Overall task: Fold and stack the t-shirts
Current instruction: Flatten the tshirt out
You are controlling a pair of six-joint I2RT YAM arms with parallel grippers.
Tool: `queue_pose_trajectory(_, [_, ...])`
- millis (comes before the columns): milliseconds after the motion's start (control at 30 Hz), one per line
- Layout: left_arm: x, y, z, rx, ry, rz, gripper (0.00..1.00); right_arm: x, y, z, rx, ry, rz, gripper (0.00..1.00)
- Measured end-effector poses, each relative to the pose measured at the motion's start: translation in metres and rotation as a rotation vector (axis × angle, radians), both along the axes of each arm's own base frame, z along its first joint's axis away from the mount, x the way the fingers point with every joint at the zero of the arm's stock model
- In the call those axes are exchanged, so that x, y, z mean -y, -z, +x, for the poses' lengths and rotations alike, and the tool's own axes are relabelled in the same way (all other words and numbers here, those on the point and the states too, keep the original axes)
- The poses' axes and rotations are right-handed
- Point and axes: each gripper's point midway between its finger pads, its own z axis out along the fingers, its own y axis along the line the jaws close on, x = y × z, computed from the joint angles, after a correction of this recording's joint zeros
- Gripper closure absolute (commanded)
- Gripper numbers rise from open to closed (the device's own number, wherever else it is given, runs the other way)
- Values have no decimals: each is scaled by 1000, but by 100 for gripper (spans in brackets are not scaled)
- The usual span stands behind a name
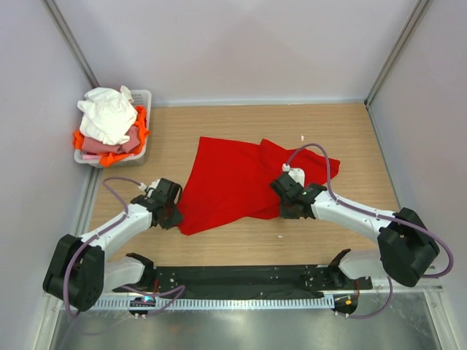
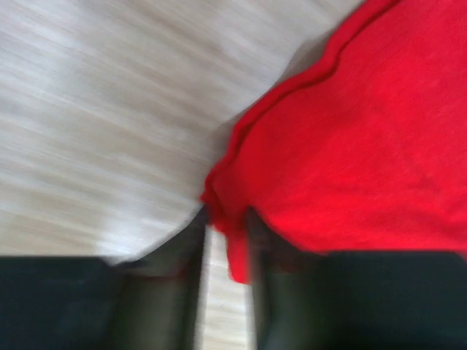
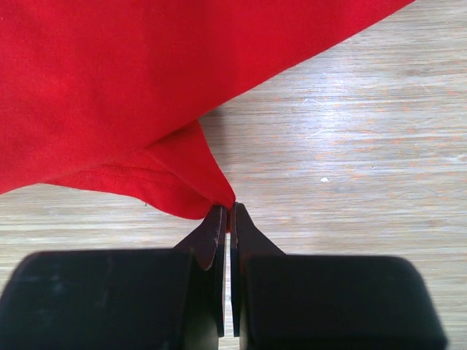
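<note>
At near-left edge of red t-shirt (image 1: 226, 182), hem straddled by half-parted left gripper (image 2: 226, 219), near-right fold pinched tight by right gripper (image 3: 228, 209)

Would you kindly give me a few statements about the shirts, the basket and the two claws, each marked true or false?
1. The red t-shirt lies on the table, outside the basket. True.
2. The right claw is open and clear of the cloth. False: it is shut on a fold of the red t-shirt.
3. A white t-shirt sits on top of the pile in the basket. True.
4. The left claw hangs over the basket. False: it is at the red t-shirt's near left corner, with its fingers apart on either side of the hem.
</note>
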Motion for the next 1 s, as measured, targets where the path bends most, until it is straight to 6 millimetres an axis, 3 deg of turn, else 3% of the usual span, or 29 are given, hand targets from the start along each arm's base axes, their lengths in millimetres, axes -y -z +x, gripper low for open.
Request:
queue_pose_trajectory(33, [2, 1, 5, 16, 0, -7, 94, 0, 0, 0, -3, 0, 2, 99])
queue_pose_trajectory(67, [5, 1, 9, 26, 1, -15, 100, 0, 0, -1, -4, -3, 4, 99])
queue_pose_trajectory(267, [13, -9, 18, 60, 37, -45, 100, -1, -11, -2, -1, -9, 14, 99])
queue_pose_trajectory(333, [16, -34, 24, 98, 44, -58, 100, -2, -26, 1, 20, -9, 31, 99])
queue_pose_trajectory(400, [19, -79, 37, 184, 57, -76, 100, -2, -52, 6, 60, -5, 56, 99])
queue_pose_trajectory(467, [23, -138, 56, 324, 62, -104, 100, -2, -88, 14, 123, 6, 99, 99])
queue_pose_trajectory(500, [23, -186, 63, 420, 68, -117, 100, -2, -108, 18, 158, 15, 118, 99])
queue_pose_trajectory(567, [20, -245, 68, 544, 72, -132, 100, 0, -162, 26, 253, 32, 172, 99])
queue_pose_trajectory(667, [12, -317, 63, 703, 71, -151, 100, 4, -251, 32, 419, 44, 268, 99])
queue_pose_trajectory(833, [-2, -377, 42, 813, 102, -136, 100, 30, -370, 12, 666, 31, 386, 99])
queue_pose_trajectory(900, [-4, -399, 33, 853, 122, -141, 100, 46, -404, -5, 746, 21, 413, 99])
queue_pose_trajectory(1000, [-5, -431, 20, 928, 160, -163, 100, 67, -437, -31, 831, -4, 446, 99])
